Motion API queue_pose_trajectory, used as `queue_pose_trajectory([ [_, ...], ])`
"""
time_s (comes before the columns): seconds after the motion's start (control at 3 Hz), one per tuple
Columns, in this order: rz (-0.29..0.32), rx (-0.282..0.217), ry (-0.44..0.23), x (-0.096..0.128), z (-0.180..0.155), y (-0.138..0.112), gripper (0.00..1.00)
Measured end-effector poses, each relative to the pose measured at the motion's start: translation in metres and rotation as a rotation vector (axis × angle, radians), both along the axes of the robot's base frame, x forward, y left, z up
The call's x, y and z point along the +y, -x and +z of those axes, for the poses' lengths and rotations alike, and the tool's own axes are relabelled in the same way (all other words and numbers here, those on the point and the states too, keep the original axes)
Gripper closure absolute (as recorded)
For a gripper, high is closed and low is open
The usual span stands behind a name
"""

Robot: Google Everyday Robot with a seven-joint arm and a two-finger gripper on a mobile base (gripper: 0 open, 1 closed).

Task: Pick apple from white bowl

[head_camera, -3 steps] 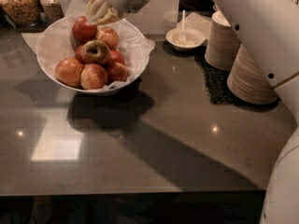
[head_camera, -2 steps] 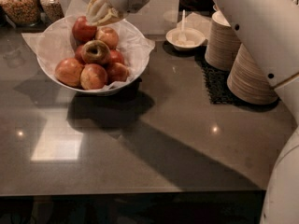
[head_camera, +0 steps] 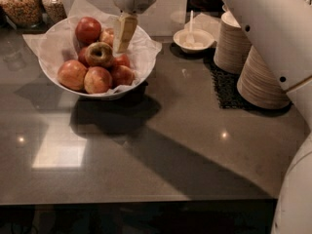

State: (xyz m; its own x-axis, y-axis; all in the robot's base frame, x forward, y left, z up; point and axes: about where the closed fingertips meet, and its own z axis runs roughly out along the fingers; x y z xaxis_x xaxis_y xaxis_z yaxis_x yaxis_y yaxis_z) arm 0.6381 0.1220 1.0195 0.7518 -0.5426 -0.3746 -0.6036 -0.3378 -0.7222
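Note:
The white bowl (head_camera: 58,79), wide and lined with crinkled white paper, stands at the back left of the dark table. It holds several apples. The apple (head_camera: 99,54) with yellow-green skin lies in the middle of the pile, its stem hollow facing me, with redder apples around it. My gripper (head_camera: 123,33) reaches down from the top of the camera view over the right side of the bowl. It sits just right of that apple and above it, and it hides part of a pale orange apple (head_camera: 107,35) behind it.
A small white bowl with a spoon (head_camera: 194,38) stands behind and to the right. Stacks of beige disposable bowls (head_camera: 263,77) rest on a dark mat at the right. Glass jars (head_camera: 19,4) line the back left. My white arm (head_camera: 273,28) fills the right edge.
The gripper has opened fully but has hardly moved. The apples have not shifted.

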Motion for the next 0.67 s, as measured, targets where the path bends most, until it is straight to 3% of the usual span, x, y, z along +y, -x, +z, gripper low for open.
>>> queue_pose_trajectory([
  [0.33,0.000,0.000,0.000,0.0000,0.0000,0.0000,0.00],
  [0.67,0.044,-0.027,0.051,0.0043,0.0010,0.0007,0.00],
])
